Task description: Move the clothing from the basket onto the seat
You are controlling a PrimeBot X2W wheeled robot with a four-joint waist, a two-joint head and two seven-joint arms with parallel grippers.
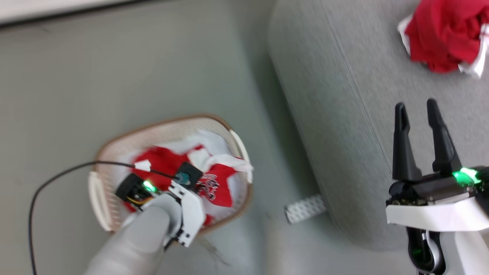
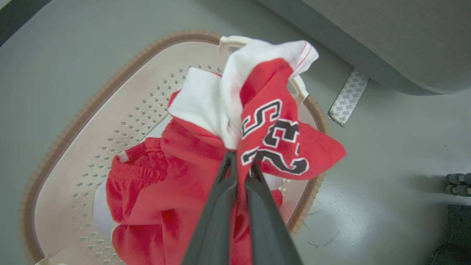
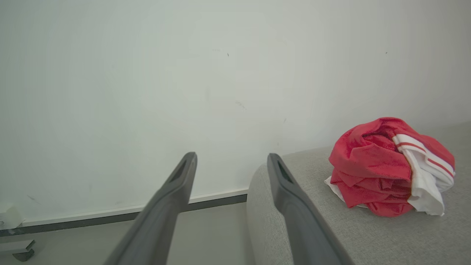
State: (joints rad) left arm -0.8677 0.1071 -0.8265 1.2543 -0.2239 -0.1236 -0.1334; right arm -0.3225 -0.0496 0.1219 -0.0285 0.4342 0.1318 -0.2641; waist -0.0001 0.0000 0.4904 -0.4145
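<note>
Red cloth with white trim and dark numerals, a jersey (image 2: pixel 272 136), is pinched between the closed fingers of the left tool (image 2: pixel 240 162) in the left wrist view. The grip sits on a gathered fold, likely so the whole piece comes up in one pull. The jersey hangs raised above the basket (image 2: pixel 73 121), where more red clothing (image 2: pixel 147 198) lies on the perforated bottom, one piece with an elastic waistband. That makes at least two pieces there; the folds hide whether there are more. The sofa (image 2: pixel 386 36) crosses the upper right, with one strip of patterned tape (image 2: pixel 347 99) on the floor (image 2: pixel 386 165) beside it.

In the blurred head view, the single basket stands on the floor near the sofa's rounded end, probably set there to keep the carry short. The left arm (image 1: pixel 133 236) reaches down into it. The right tool (image 1: pixel 420 110) hovers over the sofa's edge with its two fingers apart and nothing between them, seemingly kept out of the way. One red bundle (image 1: pixel 443 34) lies on the seat cushion, well apart from that tool.

The right wrist view shows those two fingers spread and empty, pointing toward a pale wall (image 3: pixel 147 73). The one bundle rests on the sofa to their right, so part of the task looks done.
</note>
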